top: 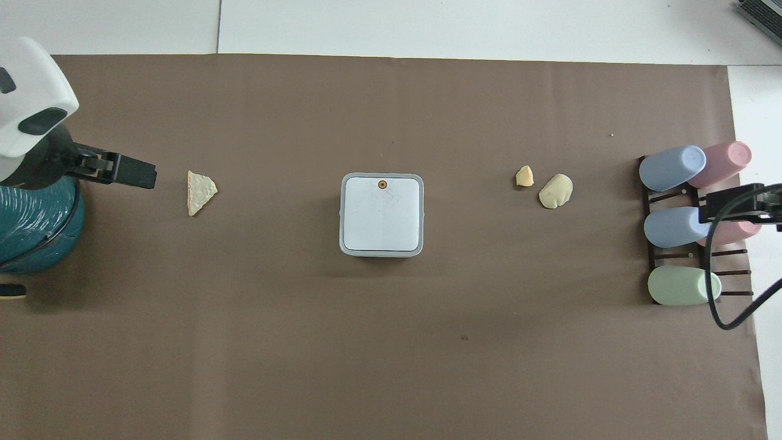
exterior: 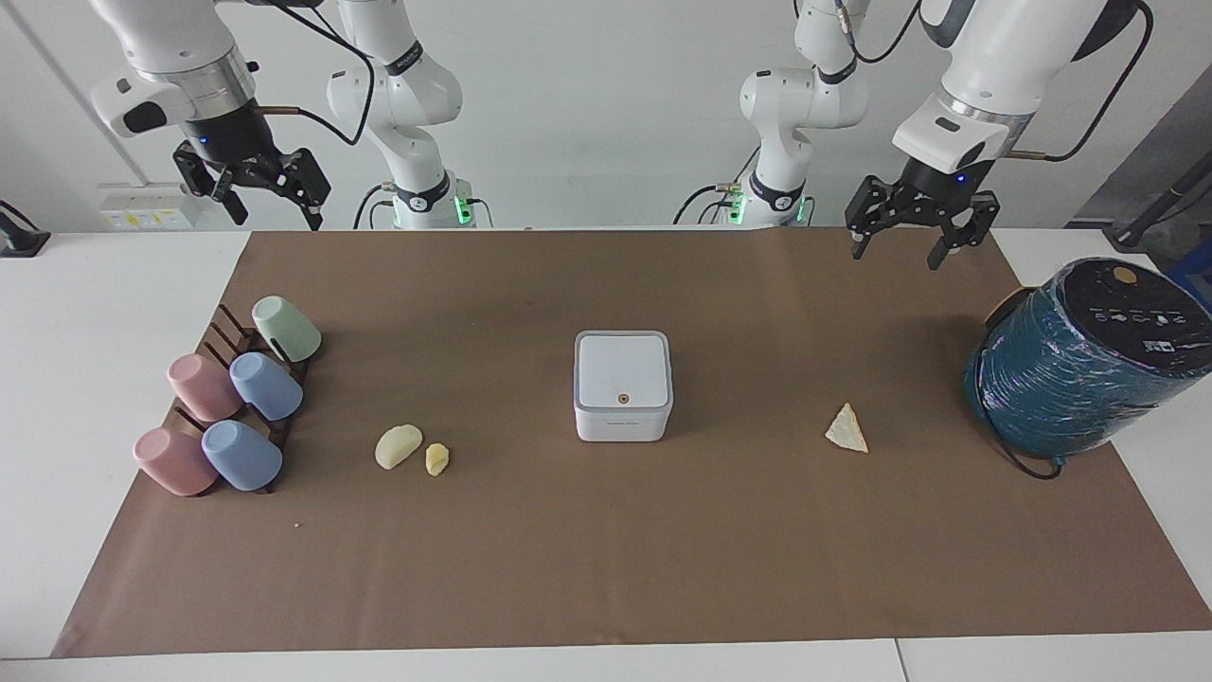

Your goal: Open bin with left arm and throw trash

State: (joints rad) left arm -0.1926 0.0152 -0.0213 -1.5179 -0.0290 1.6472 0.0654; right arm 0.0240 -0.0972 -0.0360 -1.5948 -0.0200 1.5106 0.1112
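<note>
wall (exterior: 606,104): plain white, 12 o'clock; table (exterior: 95,313): white top; brown paper mat (exterior: 606,549): covers centre; socket strip (exterior: 147,213): 10 o'clock; light: even

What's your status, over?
Left gripper open, up near its end of the mat. Right gripper open, waiting. Bin shut, three scraps out. Path clear.

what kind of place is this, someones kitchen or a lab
Most likely a robotics lab, not a kitchen. Four white arms stand mounted at a table covered with brown paper, against a bare white wall. The props look staged: a small bin, scattered trash scraps and pastel cups on a rack.
</note>
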